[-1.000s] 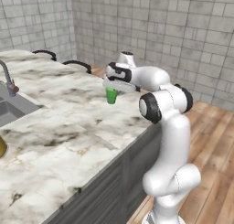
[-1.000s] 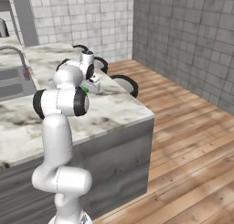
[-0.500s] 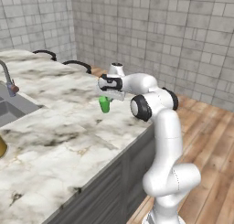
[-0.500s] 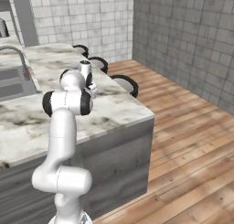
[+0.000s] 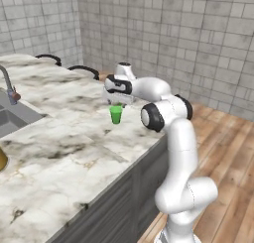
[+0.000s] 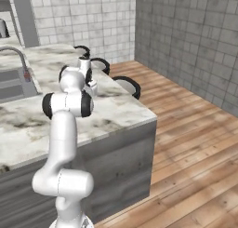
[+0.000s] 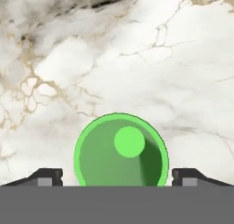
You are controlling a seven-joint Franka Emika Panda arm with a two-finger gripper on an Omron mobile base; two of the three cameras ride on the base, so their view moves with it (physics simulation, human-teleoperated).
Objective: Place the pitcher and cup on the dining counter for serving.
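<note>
Where the arm reaches out over the dining counter (image 5: 74,152), the gripper (image 5: 116,102) hangs directly above the cup (image 5: 116,114), pointing straight down. Cup stands upright on the marble, near the counter's far right edge, bright green, open mouth up. Hand view looks right into it: round green rim and the smaller circle of its base (image 7: 121,151), marble veining all around. Finger tips (image 7: 45,176) sit one on each side of the rim with a sliver of marble showing between each tip and the green wall, so the jaws stand wide and are not gripping; the cup rests on the slab on its own.

Left base view: sink basin (image 5: 10,120) set into the counter at the left edge, with a curved faucet (image 5: 9,83) beside it. A yellow-orange rounded shape (image 5: 2,158) just cut by the left frame edge on the near counter; too little of it shows to tell what it is. Two dark curved chair backs (image 5: 82,69) behind the far side of the counter.

Right base view: the arm's upper links hide the cup; gripper (image 6: 91,88) just visible past the elbow, low over the marble. Wooden floor (image 6: 195,143) to the right, grey tiled walls behind
</note>
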